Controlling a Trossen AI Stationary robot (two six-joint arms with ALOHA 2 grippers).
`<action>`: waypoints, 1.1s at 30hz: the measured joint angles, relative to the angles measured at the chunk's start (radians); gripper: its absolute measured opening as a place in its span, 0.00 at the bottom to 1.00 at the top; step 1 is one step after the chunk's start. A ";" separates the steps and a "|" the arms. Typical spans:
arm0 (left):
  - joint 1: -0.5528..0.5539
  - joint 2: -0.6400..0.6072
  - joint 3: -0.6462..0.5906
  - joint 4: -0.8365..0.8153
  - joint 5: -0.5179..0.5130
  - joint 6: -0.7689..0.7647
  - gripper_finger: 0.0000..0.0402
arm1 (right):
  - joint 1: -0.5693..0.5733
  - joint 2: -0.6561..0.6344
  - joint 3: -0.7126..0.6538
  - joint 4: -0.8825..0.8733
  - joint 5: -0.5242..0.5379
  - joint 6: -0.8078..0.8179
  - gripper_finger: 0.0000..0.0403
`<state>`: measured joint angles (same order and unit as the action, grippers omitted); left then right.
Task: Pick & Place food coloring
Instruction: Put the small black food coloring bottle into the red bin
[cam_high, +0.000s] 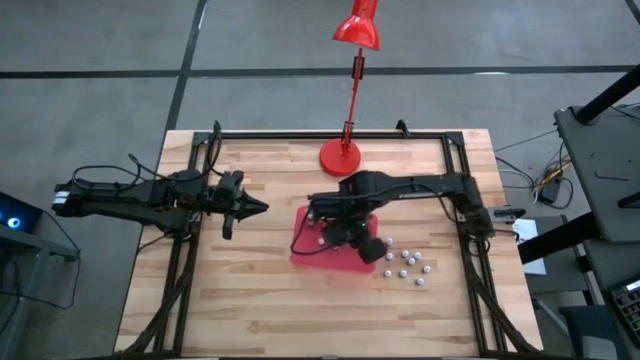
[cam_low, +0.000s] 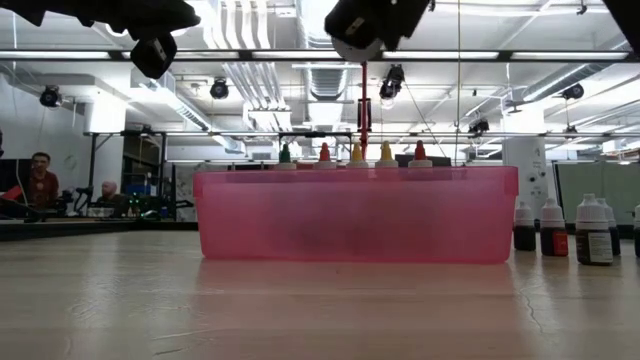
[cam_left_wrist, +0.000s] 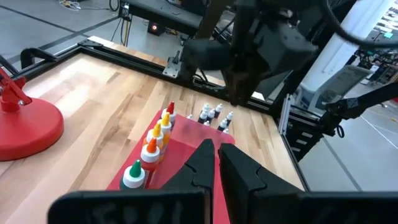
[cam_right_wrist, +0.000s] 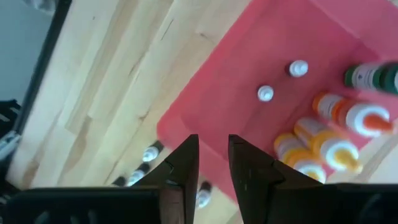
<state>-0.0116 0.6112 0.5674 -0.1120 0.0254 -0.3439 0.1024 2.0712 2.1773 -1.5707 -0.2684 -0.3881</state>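
Right gripper (cam_right_wrist: 208, 162): above the red tray (cam_right_wrist: 249, 134), fingers slightly apart, nothing between them.

Left gripper (cam_left_wrist: 214, 165): closed, idle, well left of the tray.

Food coloring bottles (cam_left_wrist: 152, 146): a row stands inside the tray; others (cam_low: 565, 228) on the table just beside it.

Advice: centre over one outside cap before descending.

Low view shows dark bottle bodies.

Pale butcher-block wooden table top (cam_high: 250, 310) with a smooth, slightly glossy finish. Translucent red plastic tray (cam_low: 355, 215), smooth-walled. Small plastic food coloring bottles (cam_left_wrist: 152, 146) with glossy coloured caps. Red lamp (cam_high: 347, 100) with a glossy base. Matt black frame rails (cam_high: 180, 270).
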 joint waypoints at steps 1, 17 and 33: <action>0.000 0.000 0.000 0.000 0.000 0.000 0.00 | 0.000 -0.022 -0.023 0.000 -0.001 0.015 0.19; 0.000 0.000 0.000 0.000 0.000 0.006 0.00 | 0.005 -0.529 -0.615 0.286 0.009 0.327 0.17; 0.000 0.000 0.000 0.000 0.000 0.063 0.00 | 0.004 -0.780 -1.045 0.407 0.117 0.363 0.17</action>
<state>-0.0118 0.6109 0.5674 -0.1122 0.0250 -0.2806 0.1066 1.2912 1.1326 -1.1633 -0.1516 -0.0254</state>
